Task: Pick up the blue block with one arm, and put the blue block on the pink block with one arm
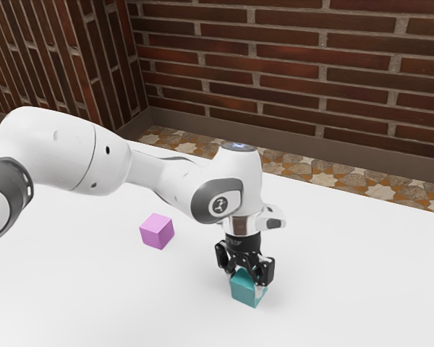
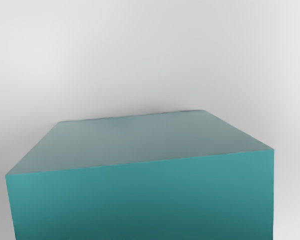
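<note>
Lower centre of the exterior frame: the black two-finger gripper (image 1: 247, 273) hangs straight down on the top of the teal-blue cube block (image 1: 246, 293). The block sits on the white table (image 1: 347, 275), apparently resting flat, with a shadow at its base. Whether the gripper is clamped on the block or merely apart around it cannot be told from here.

The small pink cube block (image 1: 156, 231) lies to the left of centre in the exterior frame, well apart from the blue one, with bare table between them. The white Franka arm (image 1: 130, 170) enters from the upper left.

In the wrist view, the blue block (image 2: 140, 175) is directly under the hand, top face and one side face showing, edges slightly skewed to the camera.

Judgement: the step in hand is the grasp, and the lift has not begun. To do it well:
- Take hold on two opposite flat faces, not across corners.
- Grip low enough that the cube cannot pivot.
- Confirm firm contact before rising.
- Lift vertically, clear of the pink block's height, then carry across.
- Keep the cube level for a square set-down.
</note>
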Available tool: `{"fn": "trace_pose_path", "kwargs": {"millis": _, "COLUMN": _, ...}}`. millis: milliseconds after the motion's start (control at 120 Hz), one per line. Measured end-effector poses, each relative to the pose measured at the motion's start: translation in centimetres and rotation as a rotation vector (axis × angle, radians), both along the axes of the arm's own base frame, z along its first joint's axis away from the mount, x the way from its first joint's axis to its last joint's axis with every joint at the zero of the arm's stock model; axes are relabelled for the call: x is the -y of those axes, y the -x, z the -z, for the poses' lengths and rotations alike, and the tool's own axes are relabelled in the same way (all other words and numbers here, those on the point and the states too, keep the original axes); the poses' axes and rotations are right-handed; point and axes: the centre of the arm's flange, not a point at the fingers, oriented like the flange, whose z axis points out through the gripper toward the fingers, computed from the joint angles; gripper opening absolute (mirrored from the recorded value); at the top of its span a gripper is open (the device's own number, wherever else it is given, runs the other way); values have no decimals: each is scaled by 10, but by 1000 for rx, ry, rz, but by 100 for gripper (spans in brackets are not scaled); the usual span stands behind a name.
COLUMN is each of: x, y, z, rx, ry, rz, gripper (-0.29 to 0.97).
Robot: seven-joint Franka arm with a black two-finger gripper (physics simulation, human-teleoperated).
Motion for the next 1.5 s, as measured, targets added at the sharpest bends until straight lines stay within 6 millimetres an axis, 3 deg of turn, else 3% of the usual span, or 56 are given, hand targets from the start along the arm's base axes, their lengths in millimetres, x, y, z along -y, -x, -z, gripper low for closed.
{"fn": "trace_pose_path", "kwargs": {"millis": 250, "x": -1, "y": -2, "z": -14, "rx": 40, "ry": -33, "rz": 18, "gripper": 30}}
{"fn": "trace_pose_path", "kwargs": {"millis": 450, "x": -12, "y": -3, "z": -68, "rx": 111, "ry": -45, "rz": 19, "gripper": 26}}
{"fn": "trace_pose_path", "kwargs": {"millis": 600, "x": -51, "y": -7, "z": -94, "rx": 116, "ry": -56, "rz": -7, "gripper": 24}}
{"fn": "trace_pose_path", "kwargs": {"millis": 775, "x": -91, "y": -11, "z": -105, "rx": 96, "ry": -66, "rz": -8, "gripper": 22}}
{"fn": "trace_pose_path", "kwargs": {"millis": 1075, "x": -180, "y": -20, "z": -128, "rx": 70, "ry": -33, "rz": 0, "gripper": 24}}
{"fn": "trace_pose_path", "kwargs": {"millis": 1358, "x": -236, "y": -14, "z": -130, "rx": 29, "ry": -45, "rz": 58, "gripper": 24}}
{"fn": "trace_pose_path", "kwargs": {"millis": 1500, "x": -249, "y": -13, "z": -126, "rx": 15, "ry": -42, "rz": 89, "gripper": 24}}
